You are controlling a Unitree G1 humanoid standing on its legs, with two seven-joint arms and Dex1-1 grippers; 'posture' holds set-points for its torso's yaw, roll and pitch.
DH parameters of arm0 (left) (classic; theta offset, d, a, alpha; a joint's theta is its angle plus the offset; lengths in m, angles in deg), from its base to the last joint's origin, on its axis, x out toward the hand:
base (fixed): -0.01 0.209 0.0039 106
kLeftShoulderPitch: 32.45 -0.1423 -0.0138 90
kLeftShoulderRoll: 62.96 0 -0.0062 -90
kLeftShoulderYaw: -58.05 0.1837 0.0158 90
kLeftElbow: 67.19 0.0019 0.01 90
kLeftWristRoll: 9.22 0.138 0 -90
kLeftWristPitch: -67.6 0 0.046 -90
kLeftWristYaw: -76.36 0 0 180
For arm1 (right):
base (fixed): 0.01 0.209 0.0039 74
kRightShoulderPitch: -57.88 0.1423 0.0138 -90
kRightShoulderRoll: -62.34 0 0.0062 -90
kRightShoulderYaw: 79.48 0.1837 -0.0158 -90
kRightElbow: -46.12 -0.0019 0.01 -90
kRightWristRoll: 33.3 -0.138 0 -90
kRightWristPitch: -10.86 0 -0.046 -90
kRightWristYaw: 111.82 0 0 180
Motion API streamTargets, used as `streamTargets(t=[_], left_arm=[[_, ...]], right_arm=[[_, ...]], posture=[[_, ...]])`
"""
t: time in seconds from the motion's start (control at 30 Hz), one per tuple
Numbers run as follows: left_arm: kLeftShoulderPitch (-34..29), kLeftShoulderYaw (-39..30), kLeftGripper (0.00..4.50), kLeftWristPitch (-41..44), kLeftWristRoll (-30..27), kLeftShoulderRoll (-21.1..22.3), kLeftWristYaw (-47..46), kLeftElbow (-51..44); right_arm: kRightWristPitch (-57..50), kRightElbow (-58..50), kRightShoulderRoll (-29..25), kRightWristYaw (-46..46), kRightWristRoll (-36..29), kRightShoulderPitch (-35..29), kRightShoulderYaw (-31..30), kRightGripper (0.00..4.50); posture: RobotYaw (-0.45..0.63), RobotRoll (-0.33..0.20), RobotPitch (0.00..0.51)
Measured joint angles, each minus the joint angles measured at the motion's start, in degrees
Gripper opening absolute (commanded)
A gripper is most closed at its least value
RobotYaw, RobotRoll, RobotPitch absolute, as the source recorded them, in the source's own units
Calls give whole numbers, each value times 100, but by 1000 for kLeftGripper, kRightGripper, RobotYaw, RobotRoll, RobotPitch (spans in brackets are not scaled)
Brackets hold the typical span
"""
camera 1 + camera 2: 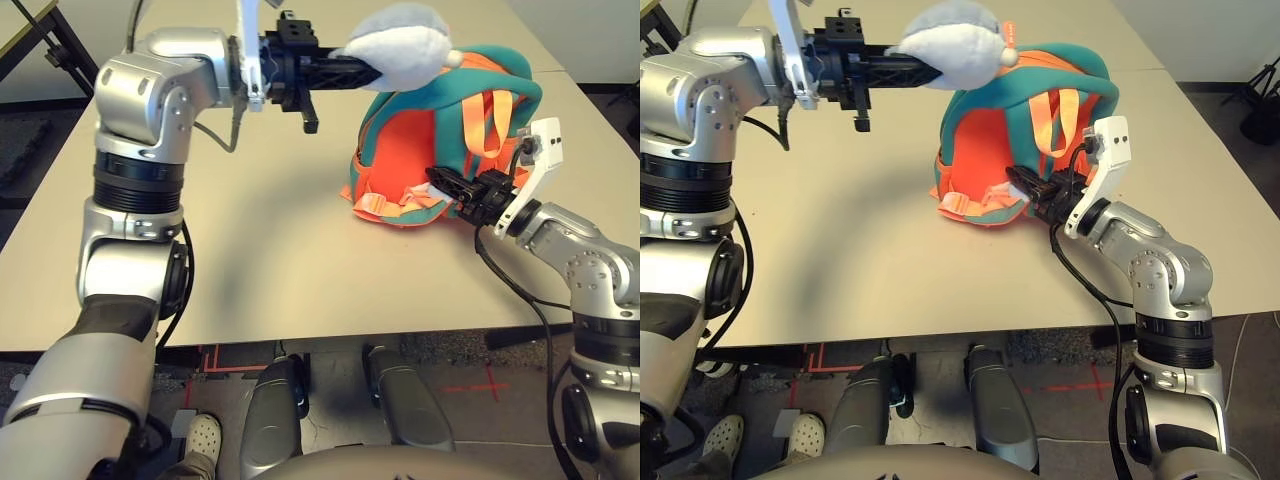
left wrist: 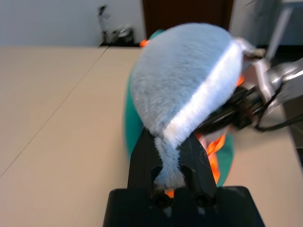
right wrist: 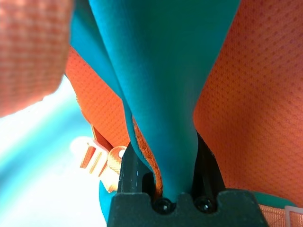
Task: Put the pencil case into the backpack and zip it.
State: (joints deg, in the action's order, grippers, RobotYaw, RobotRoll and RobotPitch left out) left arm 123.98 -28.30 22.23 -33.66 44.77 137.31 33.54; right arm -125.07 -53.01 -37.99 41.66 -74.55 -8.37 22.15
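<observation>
The orange and teal backpack [image 1: 420,170] stands on the table at the right, straps facing me. Its grey-and-white plush toy [image 1: 400,48] is held up above the pack's top left, and my left gripper [image 1: 370,70] is shut on the toy's narrow end [image 2: 168,161]. My right gripper [image 1: 445,185] is at the pack's lower front edge, shut on a fold of teal fabric [image 3: 161,109] beside an orange strap buckle [image 3: 97,158]. The pencil case is out of view.
The beige table [image 1: 280,270] stretches bare to the left and in front of the backpack, and its front edge runs just below my right forearm. A dark metal stand [image 1: 50,40] sits off the far left corner.
</observation>
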Motion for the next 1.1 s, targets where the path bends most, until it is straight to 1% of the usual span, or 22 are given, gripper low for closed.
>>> streamTargets(t=[0.13,0.2,0.37,0.53,0.63,0.77,0.9,1.03,1.1], left_arm=[[-373,-35,0,-150,111,354,-10,376],[-570,-34,0,-237,192,460,-10,528],[-841,-5,0,-439,356,529,-10,809],[-1270,376,0,-730,716,494,-24,1275],[-1336,504,0,-855,879,380,-21,1408],[-1475,775,0,-963,1058,9,-8,1715],[-1579,1129,0,-1098,1306,-255,87,1962],[-1566,1290,0,-1349,1560,-517,76,2237],[-1539,1257,0,-1398,1574,-650,58,2375]], right_arm=[[1,8,0,-7,2,2,-10,344],[2,13,0,-11,3,-1,-10,344],[5,23,0,-20,20,0,-37,344],[5,61,0,-31,82,18,-105,344],[4,87,-1,-37,107,22,-110,344],[3,131,-4,-56,121,28,-110,344],[3,161,-9,-71,127,39,-109,344],[3,223,-11,-94,136,61,-110,344],[3,233,-11,-99,171,84,-116,344]], posture=[[-177,0,165],[-177,0,165],[-170,0,166],[-167,0,169],[-167,0,170],[-167,0,170],[-163,0,170],[-173,0,172],[-173,0,172]])
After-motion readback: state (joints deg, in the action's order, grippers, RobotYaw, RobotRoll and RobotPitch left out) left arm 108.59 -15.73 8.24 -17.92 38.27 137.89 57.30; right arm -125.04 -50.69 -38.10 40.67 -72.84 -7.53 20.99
